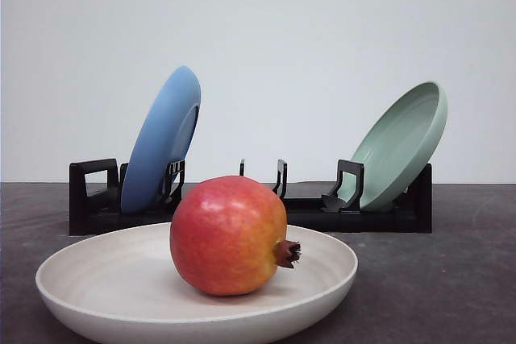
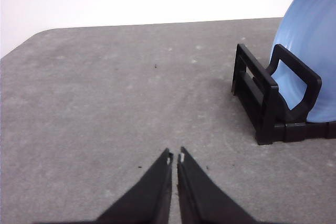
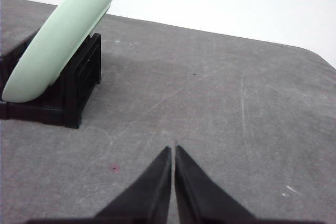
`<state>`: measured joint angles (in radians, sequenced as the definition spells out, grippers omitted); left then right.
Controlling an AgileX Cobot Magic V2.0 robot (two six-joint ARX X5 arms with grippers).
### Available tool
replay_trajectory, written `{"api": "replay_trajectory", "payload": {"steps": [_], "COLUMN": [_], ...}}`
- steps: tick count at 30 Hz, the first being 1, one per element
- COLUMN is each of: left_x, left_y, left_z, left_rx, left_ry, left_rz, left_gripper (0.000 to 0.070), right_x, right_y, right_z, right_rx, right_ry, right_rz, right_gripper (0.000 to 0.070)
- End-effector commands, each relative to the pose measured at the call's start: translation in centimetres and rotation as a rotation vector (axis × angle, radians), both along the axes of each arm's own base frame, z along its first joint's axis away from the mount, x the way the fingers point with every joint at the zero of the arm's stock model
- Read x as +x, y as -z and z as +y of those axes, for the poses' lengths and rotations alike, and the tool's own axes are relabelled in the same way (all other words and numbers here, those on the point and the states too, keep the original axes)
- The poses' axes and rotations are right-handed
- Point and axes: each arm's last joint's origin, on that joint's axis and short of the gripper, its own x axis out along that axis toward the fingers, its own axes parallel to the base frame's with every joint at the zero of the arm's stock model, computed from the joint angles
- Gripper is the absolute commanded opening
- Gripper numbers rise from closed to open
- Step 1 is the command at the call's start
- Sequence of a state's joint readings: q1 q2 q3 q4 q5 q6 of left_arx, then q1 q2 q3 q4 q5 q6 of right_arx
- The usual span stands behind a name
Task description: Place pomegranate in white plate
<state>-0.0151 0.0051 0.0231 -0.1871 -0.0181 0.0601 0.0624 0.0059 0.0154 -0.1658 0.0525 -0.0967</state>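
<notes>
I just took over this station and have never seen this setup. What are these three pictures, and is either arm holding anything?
It is a two-armed robot at a grey table. The front view looks forward over the table: the pomegranate lies in the white plate, and behind them a black rack holds a blue plate and a green plate. The other two pictures come from cameras on the wrists. The left gripper and right gripper are both shut and hold nothing, above bare table near the rack's ends.

pomegranate in white plate | rack behind white plate | my pincers off to rack's ends, over worktop
</notes>
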Motion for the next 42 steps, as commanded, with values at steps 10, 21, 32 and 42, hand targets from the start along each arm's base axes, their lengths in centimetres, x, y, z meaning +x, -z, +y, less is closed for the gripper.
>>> {"api": "replay_trajectory", "payload": {"steps": [10, 21, 32, 42], "left_x": [0.04, 0.04, 0.04, 0.04], "left_y": [0.37, 0.37, 0.37, 0.37], "left_z": [0.01, 0.01, 0.01, 0.01], "left_rx": [0.006, 0.006, 0.006, 0.006], "left_ry": [0.005, 0.005, 0.005, 0.005], "left_rz": [0.009, 0.009, 0.009, 0.009], "left_gripper": [0.0, 0.0, 0.0, 0.0], "right_x": [0.02, 0.02, 0.02, 0.02], "right_y": [0.04, 0.03, 0.03, 0.03], "right_z": [-0.02, -0.02, -0.02, -0.02], "right_rx": [0.012, 0.012, 0.012, 0.012], "right_ry": [0.004, 0.004, 0.004, 0.004], "right_rz": [-0.006, -0.007, -0.007, -0.007], "right_gripper": [0.0005, 0.0005, 0.0005, 0.0005]}}
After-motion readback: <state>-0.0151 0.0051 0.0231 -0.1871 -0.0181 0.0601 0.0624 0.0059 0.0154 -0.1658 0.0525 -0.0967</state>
